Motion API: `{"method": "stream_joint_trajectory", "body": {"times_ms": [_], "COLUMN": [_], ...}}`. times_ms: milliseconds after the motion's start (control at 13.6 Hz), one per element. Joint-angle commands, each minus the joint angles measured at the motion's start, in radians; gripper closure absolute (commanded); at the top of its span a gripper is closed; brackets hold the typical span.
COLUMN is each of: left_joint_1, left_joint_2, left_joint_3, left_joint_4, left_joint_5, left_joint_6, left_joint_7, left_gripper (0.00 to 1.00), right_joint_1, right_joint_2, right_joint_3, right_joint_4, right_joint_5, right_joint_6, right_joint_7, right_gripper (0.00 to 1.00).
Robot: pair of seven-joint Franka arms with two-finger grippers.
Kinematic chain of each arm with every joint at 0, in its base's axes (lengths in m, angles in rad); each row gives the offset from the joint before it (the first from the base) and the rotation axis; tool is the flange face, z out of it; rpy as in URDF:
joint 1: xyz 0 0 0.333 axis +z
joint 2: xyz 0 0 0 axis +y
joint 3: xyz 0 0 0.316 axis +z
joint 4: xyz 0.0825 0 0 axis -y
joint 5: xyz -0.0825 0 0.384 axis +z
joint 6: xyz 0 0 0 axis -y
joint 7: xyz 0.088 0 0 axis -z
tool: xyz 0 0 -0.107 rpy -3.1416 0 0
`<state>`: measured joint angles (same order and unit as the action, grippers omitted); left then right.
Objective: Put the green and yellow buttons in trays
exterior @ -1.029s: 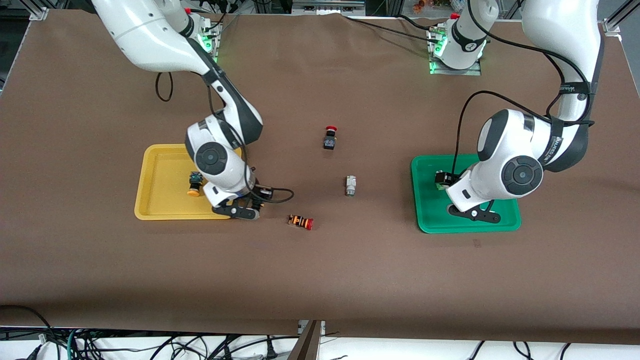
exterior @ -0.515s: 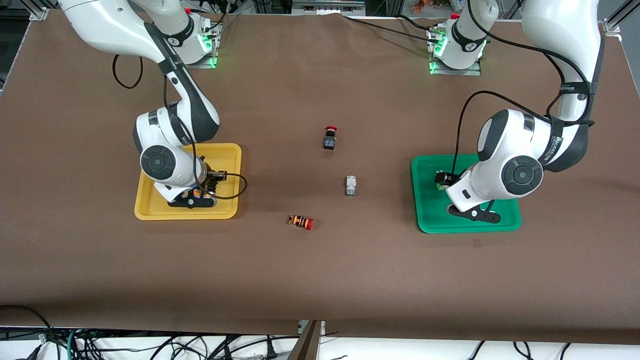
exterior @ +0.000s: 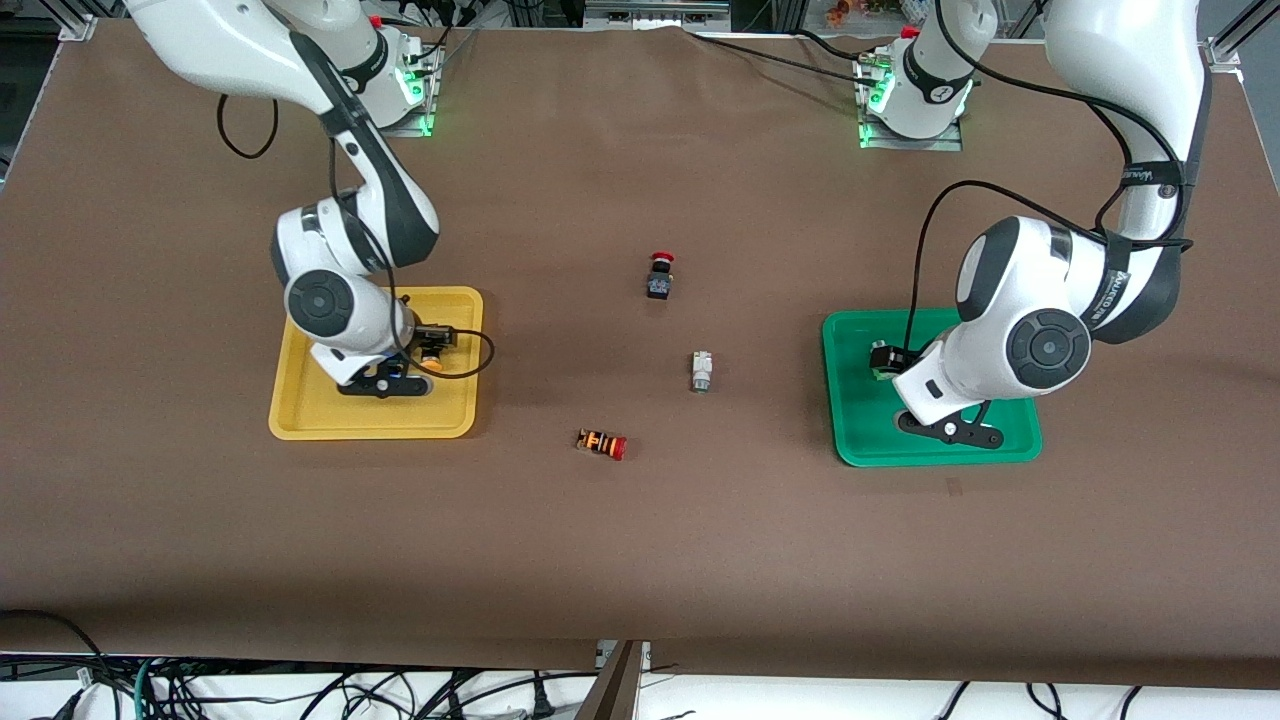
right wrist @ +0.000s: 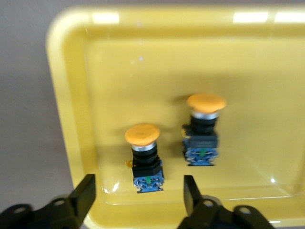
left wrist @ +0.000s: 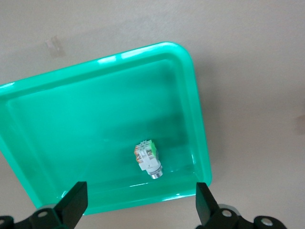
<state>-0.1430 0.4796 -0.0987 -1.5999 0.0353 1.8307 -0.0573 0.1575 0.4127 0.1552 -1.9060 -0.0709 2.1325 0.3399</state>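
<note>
Fingers of our right gripper stand spread and released above the yellow tray, with nothing between them. Under them we see two yellow buttons, each a black body with a round orange-yellow cap: one directly between the spread fingers, the other just beside it, both lying inside the tray and apart from each other. From the front we can make out only one orange cap beside the wrist.

Our left gripper hangs over the green tray, its fingers likewise parted and empty. One green button, whitish-grey with a small green end, lies in that tray near a rounded corner. The second green button lies on the bare desk, between the two trays.

Two other switches sit on the desk near it: a black-bodied one with a red cap, farther from the front camera, and an orange-striped one with a red cap, nearer to it.

We work on a brown matte covering that spans the whole desk. Tangled black cables lie along the edge nearest the front camera, and green lights glow at both arm bases.
</note>
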Motion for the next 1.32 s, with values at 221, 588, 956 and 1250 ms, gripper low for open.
{"method": "stream_joint_trajectory", "body": {"times_ms": [221,588,956,1250], "left_joint_1": [-0.156,-0.303,-0.398,-0.395], "left_joint_2": [0.143,0.247,0.319,0.329], "left_joint_3": [-0.01,-0.01,-0.009,-0.007], "left_joint_4": [0.143,0.113,0.101,0.089], "left_joint_5": [-0.09,-0.103,-0.095,-0.083], "left_joint_6": [0.106,0.327,0.377,0.397], "left_joint_7": [-0.191,-0.407,-0.536,-0.533], "left_gripper": [0.0,0.0,0.0,1.0], "right_joint_1": [-0.041,-0.052,-0.052,-0.053], "right_joint_2": [-0.199,-0.351,-0.374,-0.368], "right_joint_3": [-0.086,-0.089,-0.121,-0.137], "right_joint_4": [0.241,0.277,0.381,0.392], "right_joint_5": [0.009,0.013,0.008,0.043], "right_joint_6": [-0.4,-0.585,-0.617,-0.681], "right_joint_7": [-0.261,-0.291,-0.311,-0.291], "right_gripper": [0.0,0.0,0.0,0.0]}}
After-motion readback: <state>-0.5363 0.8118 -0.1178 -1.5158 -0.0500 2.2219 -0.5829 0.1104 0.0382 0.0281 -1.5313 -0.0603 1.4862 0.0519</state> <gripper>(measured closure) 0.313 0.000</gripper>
